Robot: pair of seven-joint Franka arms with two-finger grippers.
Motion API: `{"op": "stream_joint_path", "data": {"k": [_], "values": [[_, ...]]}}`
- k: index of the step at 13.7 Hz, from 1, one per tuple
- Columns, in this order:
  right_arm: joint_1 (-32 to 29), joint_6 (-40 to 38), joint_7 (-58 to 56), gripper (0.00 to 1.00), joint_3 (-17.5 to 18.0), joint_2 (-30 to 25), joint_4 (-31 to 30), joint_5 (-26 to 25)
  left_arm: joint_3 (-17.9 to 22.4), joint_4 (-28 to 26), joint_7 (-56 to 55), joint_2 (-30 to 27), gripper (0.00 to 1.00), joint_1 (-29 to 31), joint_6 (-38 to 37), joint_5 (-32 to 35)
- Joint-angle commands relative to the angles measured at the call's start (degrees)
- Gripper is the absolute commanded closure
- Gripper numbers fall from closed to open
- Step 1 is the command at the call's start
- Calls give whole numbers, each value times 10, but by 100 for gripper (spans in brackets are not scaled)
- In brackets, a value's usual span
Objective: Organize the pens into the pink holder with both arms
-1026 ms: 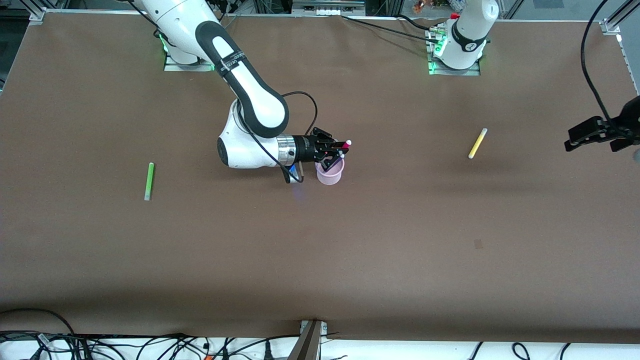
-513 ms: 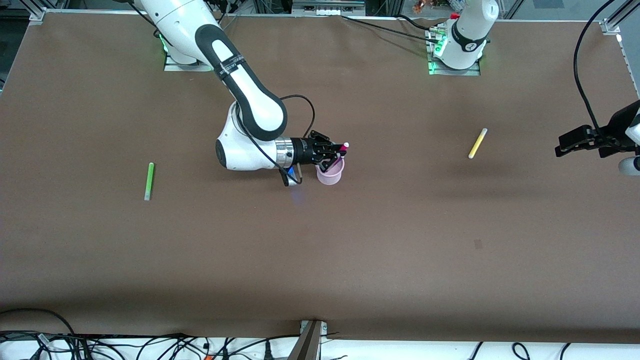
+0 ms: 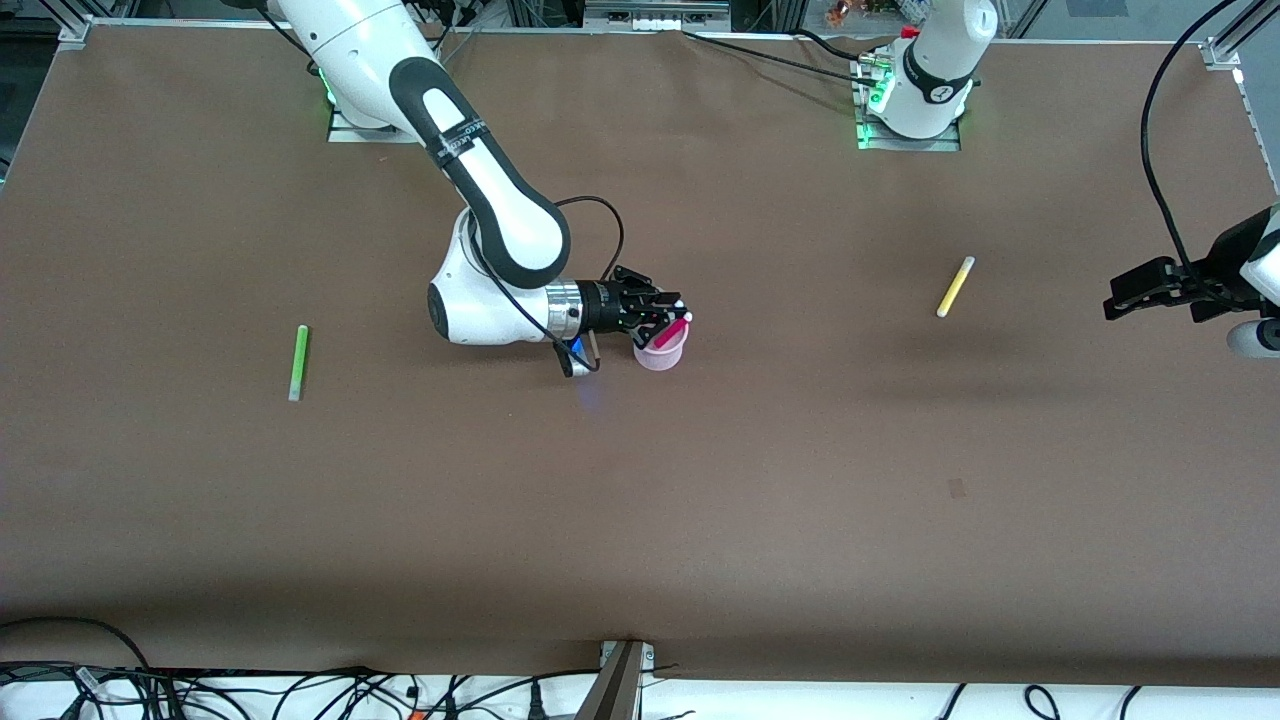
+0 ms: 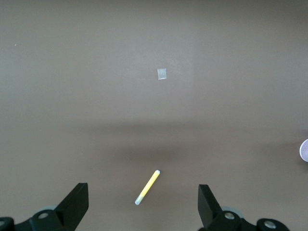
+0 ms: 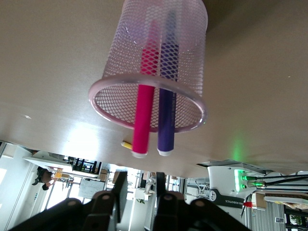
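Right gripper [image 3: 672,312] above the rim of the pink holder [image 3: 660,354], reaching in sideways from the right arm's end, jaws a little apart and clamped on nothing. Holder upright near the middle of the table [image 3: 700,520], mesh-walled as seen from the right wrist. Inside it, two pens leaning side by side with pale ends above the rim: magenta pen [image 5: 143,120] and purple pen [image 5: 166,125], both free of the fingers [image 5: 119,188]. Left gripper [image 3: 1118,300] up in the air at the left arm's end of the table, jaws spread wide, empty. Yellow pen [image 3: 955,287] flat on the table toward that same end, well apart from the holder, touched by nothing, showing in the left wrist view between the spread fingers [image 4: 77,199] and below them. Green pen [image 3: 298,362] flat on the table toward the right arm's end, alone, well apart from the holder. Small pale patch [image 3: 957,488] on the table nearer to the front camera than the yellow pen.
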Motion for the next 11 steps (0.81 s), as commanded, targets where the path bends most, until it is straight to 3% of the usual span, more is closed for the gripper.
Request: {"op": "stream_joint_path", "data": {"k": [1,4,7,8,10,11], "values": [[-7,0,-10,24,2,-7,0,6,1,1,8,-1,0,-1,-1,-5],[-9,-1,-6,21,-3,-25,4,-26,1,0,8,-1,0,-1,-1,-5],[-10,-20,-8,1,-21,-68,4,-140,1,1,5,-1,0,-2,-2,-5],[-10,-39,-14,1,-32,-90,-1,-184,0,0,3,-1,0,-2,-2,-5],[-10,-71,-42,0,-78,-130,-1,-256,0,0,5,-1,0,-1,-2,-5],[-11,-107,-46,0,-115,-143,3,-258,0,1,5,-1,0,-2,-2,-5]]}}
